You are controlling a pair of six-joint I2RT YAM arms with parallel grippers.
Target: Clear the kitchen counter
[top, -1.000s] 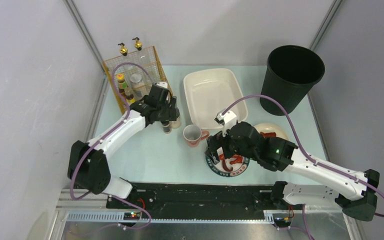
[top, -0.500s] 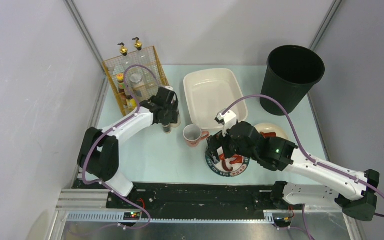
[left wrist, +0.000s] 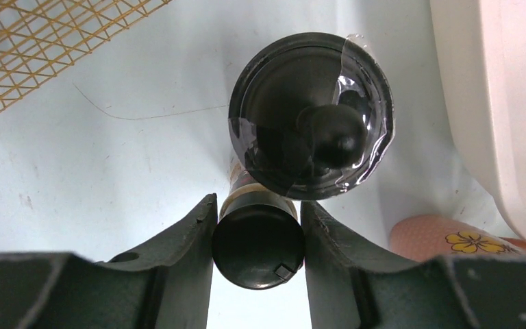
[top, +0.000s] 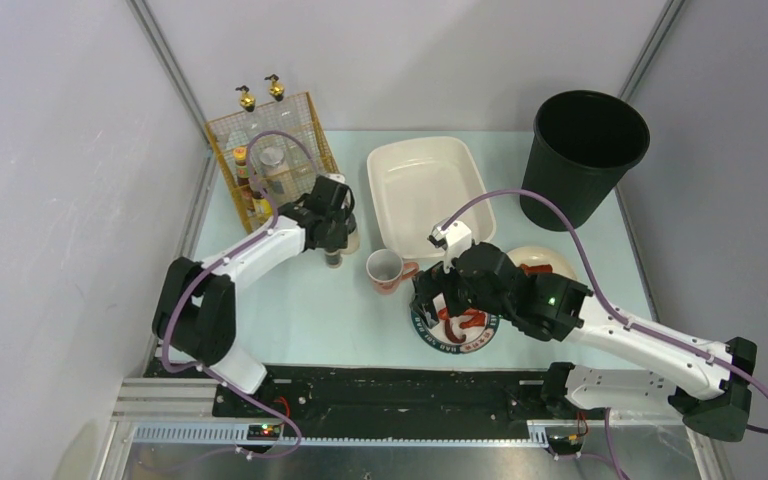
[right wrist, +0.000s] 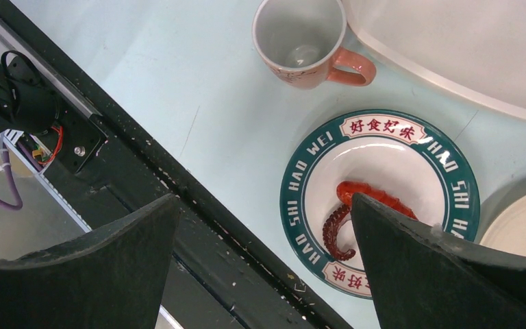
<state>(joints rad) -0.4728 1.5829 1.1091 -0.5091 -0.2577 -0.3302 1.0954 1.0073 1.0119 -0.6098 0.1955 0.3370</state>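
Pale mint-blue desk (top: 300, 310), framed by grey rails, spanning the whole workspace. Left tool (left wrist: 257, 223), toward the far left corner of the desk: fingers pinching a small black-capped bottle (left wrist: 257, 247) from both sides; the bottle stands just beside a larger black-lidded jar (left wrist: 311, 127), near a yellow wire basket (left wrist: 34, 55). Right tool (right wrist: 264, 199), by the middle of the near edge: fingers spread wide above a green-rimmed plate (right wrist: 293, 199) bearing a red tentacle (right wrist: 363, 192); a pink mug (right wrist: 301, 41) stands just beyond.

left tool (left wrist: 258, 211) clasping bottle (left wrist: 258, 255), right tool (right wrist: 264, 205) spread
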